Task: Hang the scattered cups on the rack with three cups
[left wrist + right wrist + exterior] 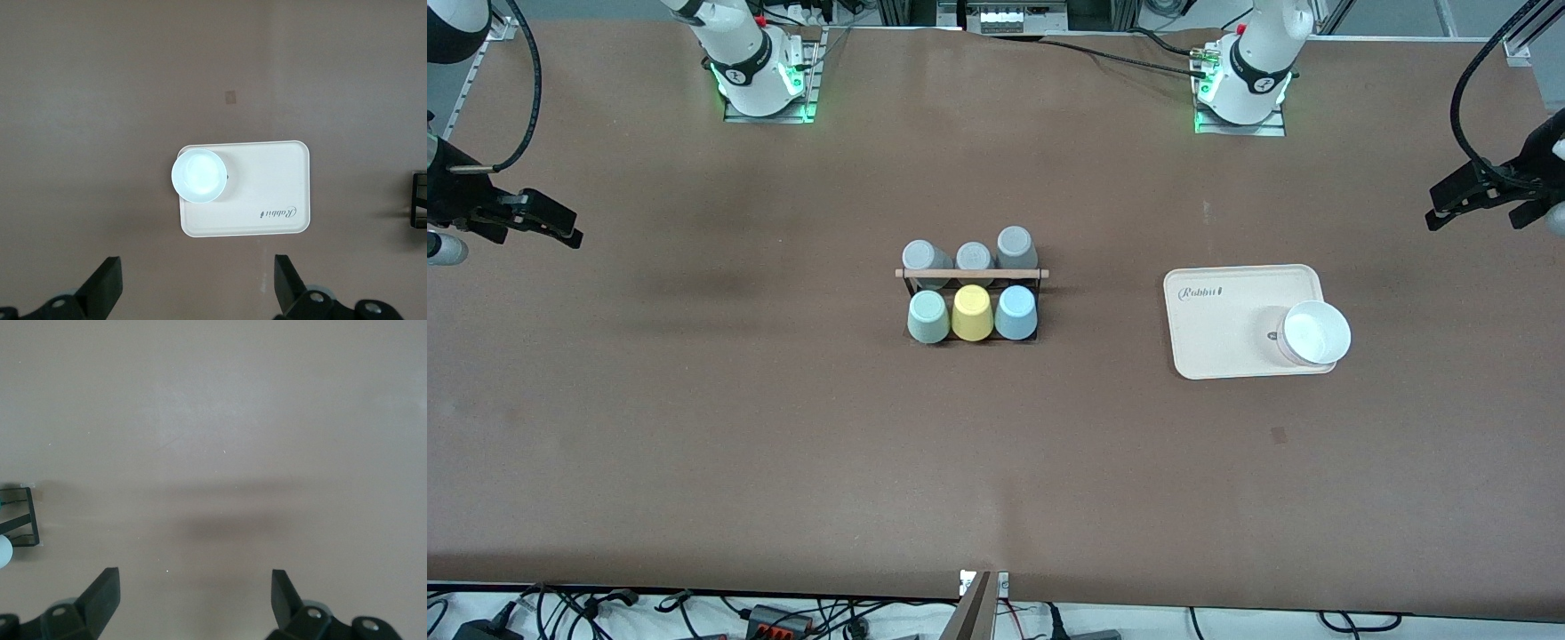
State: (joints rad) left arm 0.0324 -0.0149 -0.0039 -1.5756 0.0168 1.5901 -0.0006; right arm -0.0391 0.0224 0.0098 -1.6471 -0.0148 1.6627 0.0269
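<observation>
Cups are seen from the front already on the rack (971,274) in the middle of the table: the mint green cup (927,317), the yellow cup (972,313) and the light blue cup (1016,313) sit upturned in its row nearer to the camera, and three grey cups (974,255) in its farther row. No cup lies loose, so the hanging is judged finished; only waiting is called for next.

From the left wrist, the left gripper (198,283) is shown released, over the table beside the beige tray (267,193), which lies toward the left arm's end from the rack and carries a white bowl (199,175).

From the right wrist, the right gripper (195,595) is also spread, empty, over bare table (220,420) with one corner of the rack in view.
</observation>
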